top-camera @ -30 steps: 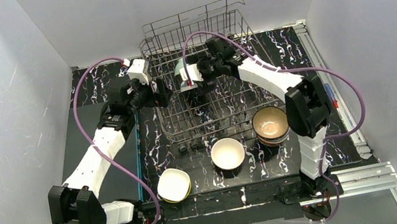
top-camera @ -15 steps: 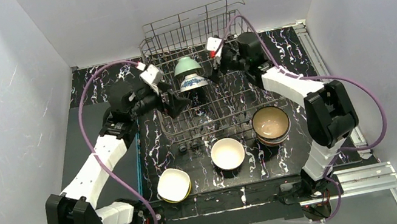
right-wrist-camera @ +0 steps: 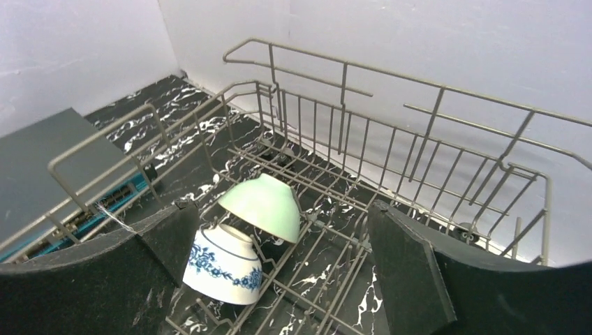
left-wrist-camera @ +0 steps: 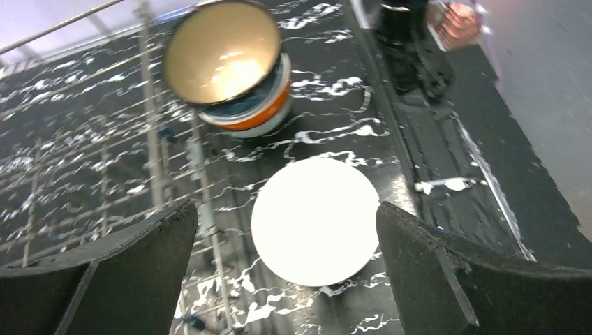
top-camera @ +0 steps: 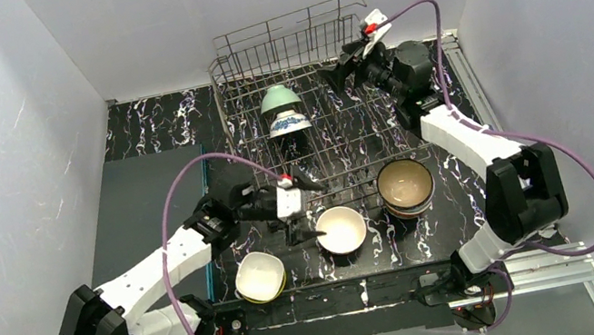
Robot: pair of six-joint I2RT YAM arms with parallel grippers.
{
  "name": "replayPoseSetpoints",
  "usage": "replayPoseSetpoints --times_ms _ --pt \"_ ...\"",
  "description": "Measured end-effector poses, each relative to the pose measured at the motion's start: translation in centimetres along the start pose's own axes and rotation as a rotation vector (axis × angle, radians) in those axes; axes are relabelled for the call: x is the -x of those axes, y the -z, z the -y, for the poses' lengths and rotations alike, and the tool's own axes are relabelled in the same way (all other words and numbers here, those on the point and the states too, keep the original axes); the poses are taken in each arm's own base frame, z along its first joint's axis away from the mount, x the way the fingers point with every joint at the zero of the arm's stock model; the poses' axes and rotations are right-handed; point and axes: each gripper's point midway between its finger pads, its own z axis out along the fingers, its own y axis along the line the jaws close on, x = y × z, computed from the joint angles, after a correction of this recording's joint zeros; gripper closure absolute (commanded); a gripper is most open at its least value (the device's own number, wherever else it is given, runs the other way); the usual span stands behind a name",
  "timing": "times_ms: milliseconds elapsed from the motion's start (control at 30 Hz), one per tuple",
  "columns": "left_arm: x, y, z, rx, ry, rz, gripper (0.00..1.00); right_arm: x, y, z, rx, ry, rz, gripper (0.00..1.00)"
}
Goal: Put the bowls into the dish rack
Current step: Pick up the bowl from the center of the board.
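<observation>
While two bowls already sat in the dish rack [top-camera: 344, 141], three lots waited on the table [top-camera: 147, 125] along its near edge. The mint bowl [top-camera: 280, 97] and the blue-patterned bowl [top-camera: 289, 122] lay mouth down and tilted among the tines toward the rack's far left corner. The mint one leaned on the patterned one, probably so that the wires would prop them on edge to drain.

The left gripper [top-camera: 318, 211] was held well above the table just past the rack's near rail, fingers spread wide and grasping nothing. In the left wrist view the white bowl [top-camera: 341, 229] lay mouth up and centred between those fingers, which suggested it was the next pick. The wide spread looked chosen to let one finger drop inside the rim and one outside.

Beside it, nearer the table's right edge, stood a stack of bowls [top-camera: 405, 183], a tan one on top with orange and teal showing beneath. How many it held could not be told. A white squarish bowl rested on a yellow one toward the near left corner, apart from the rest.

The right gripper [top-camera: 342, 67] was raised above the rack's far right corner, likewise released and empty, looking down on the two racked bowls. Parked there, it seemed to leave the near side free for the left arm.
</observation>
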Motion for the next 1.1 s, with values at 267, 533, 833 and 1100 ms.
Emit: replayPoseSetpoints --times_ms 267,533,833,1100 --pt "-2.1 -2.9 7.2 -0.268 -0.192 -0.101 0.06 -0.5 1.2 0.8 -0.094 -0.087 -0.070 0.01" --pt "-8.3 -4.3 10.3 -0.388 -0.204 -0.384 0.13 -3.6 2.1 0.7 -0.115 -0.142 -0.193 0.01" --pt "-12.0 -5.1 9.0 -0.345 -0.202 -0.578 0.25 -3.7 2.1 0.7 -0.115 -0.148 -0.205 0.01" --pt "-13.5 -5.0 9.0 -0.330 -0.223 -0.680 0.48 -3.5 2.0 0.3 -0.094 -0.146 -0.198 0.01"
